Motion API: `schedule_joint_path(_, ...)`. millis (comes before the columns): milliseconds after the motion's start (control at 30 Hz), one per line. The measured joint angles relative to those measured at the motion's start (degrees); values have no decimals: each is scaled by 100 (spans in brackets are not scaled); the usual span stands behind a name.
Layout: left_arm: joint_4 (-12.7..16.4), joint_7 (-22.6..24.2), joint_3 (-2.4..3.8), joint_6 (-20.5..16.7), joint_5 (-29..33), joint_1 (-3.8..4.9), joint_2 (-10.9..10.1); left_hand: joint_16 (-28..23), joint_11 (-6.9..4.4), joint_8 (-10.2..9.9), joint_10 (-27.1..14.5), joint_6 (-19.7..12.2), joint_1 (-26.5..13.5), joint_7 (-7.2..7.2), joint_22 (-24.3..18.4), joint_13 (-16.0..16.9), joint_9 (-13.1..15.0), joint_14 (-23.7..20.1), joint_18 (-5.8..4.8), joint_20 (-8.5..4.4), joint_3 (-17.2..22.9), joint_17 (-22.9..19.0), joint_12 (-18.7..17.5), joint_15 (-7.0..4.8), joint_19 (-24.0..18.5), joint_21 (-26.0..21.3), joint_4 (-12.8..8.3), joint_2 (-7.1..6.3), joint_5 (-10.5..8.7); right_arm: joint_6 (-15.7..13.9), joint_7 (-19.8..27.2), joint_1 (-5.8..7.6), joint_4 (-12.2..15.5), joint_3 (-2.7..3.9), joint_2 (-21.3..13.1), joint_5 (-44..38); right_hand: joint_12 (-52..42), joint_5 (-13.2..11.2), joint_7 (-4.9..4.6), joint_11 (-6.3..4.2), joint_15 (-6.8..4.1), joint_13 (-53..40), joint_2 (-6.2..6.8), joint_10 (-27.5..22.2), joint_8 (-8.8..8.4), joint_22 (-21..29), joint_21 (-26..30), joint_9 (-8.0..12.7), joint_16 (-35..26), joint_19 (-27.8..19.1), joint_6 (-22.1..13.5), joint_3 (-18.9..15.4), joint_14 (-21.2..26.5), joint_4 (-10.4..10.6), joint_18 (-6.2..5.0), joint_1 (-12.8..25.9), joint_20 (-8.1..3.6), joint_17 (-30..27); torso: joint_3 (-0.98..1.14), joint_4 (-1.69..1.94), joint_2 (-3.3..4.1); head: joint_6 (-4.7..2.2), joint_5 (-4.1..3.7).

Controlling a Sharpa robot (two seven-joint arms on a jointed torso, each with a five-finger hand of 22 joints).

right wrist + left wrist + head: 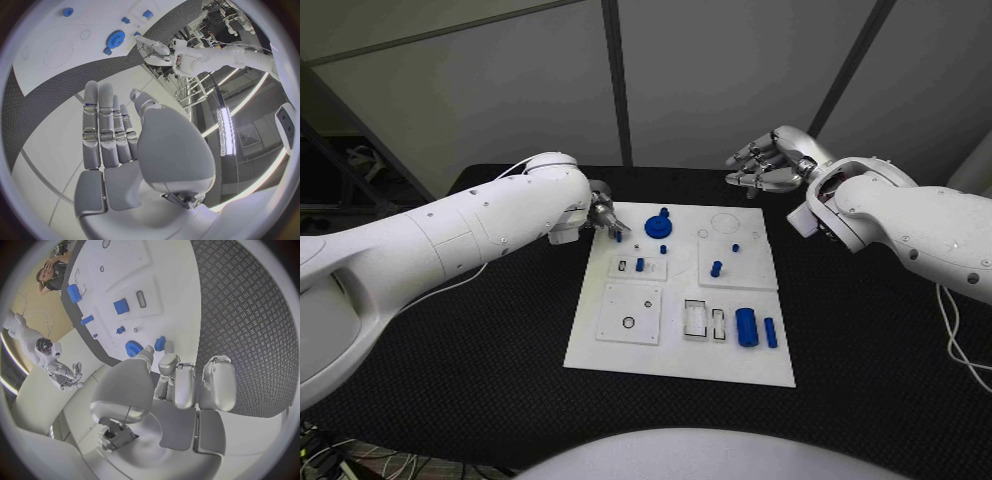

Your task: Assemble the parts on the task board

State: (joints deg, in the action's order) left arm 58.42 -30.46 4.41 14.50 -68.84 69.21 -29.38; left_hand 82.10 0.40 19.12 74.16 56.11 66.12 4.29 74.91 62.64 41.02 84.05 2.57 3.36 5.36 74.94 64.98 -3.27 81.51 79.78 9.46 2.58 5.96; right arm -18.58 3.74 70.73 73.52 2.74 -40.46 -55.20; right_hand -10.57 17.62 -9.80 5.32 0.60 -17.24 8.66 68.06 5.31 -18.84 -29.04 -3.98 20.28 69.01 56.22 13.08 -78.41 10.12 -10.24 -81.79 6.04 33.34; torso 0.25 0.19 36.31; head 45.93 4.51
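Task board (682, 345): white plate, centre of head view, on the black table (877, 380). Nearest edge: two blue cylinders (747, 325) lying side by side at lower right, beside two rectangular slots. Mid-board: small blue pegs (715, 268) standing upright. Far left corner: blue gear (659, 225). Left hand (603, 215) sits at the board's upper left edge, just beside the gear, fingers curled in, nothing seen held. Right hand (769, 162) hovers beyond the board's far edge, upper right; fingers straight, apart, empty.
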Motion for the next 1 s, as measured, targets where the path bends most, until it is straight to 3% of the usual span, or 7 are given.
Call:
schedule_joint_path(200,9,5,0,2,137,0,-16,0,-50,-1,9,31,410,-31,0,-5,-1,0,0,-23,274,0,20,0,23,0,-271,188,-91,9,-1,0,-11,0,6,0,0,0,0,0,0,0,0,0,0,0,0,0,0,0,0,0,0,0,0,0,0,0,1,0,0,9,3)
schedule_joint_path(267,12,6,0,4,201,0,-24,0,-49,-6,9,30,532,-30,0,-25,-14,0,0,-29,385,0,20,0,29,0,-382,262,-231,12,-1,0,-15,0,8,0,0,0,0,0,0,0,0,0,0,0,23,0,0,0,0,0,0,0,0,0,0,3,1,0,0,15,-1)
schedule_joint_path(467,39,17,1,2,405,0,-65,0,-93,39,6,30,729,-73,0,-35,-11,1,0,-49,671,0,20,-42,49,0,-602,326,-332,22,-1,0,-30,0,12,0,0,0,0,-21,0,-1,0,-21,0,0,25,0,0,0,0,0,0,0,0,0,0,6,1,0,-1,23,-5)
schedule_joint_path(767,232,35,0,-72,599,-1,-237,0,-91,65,7,29,758,-72,0,-43,28,1,0,-71,726,0,-5,-42,27,0,-610,354,-363,28,-1,-1,-48,-1,14,0,0,0,0,-21,0,-1,0,-21,0,5,25,0,0,0,0,0,0,0,0,0,0,5,1,0,-2,29,2)
schedule_joint_path(1000,733,38,0,-226,756,-3,-554,23,-112,113,30,8,758,-91,0,-43,32,1,0,-71,779,0,-5,-41,27,0,-567,355,-364,34,-1,-1,-71,-1,15,1,0,0,0,-21,0,-2,0,-21,0,5,25,0,0,0,0,0,0,0,0,0,0,5,2,5,-7,34,10)
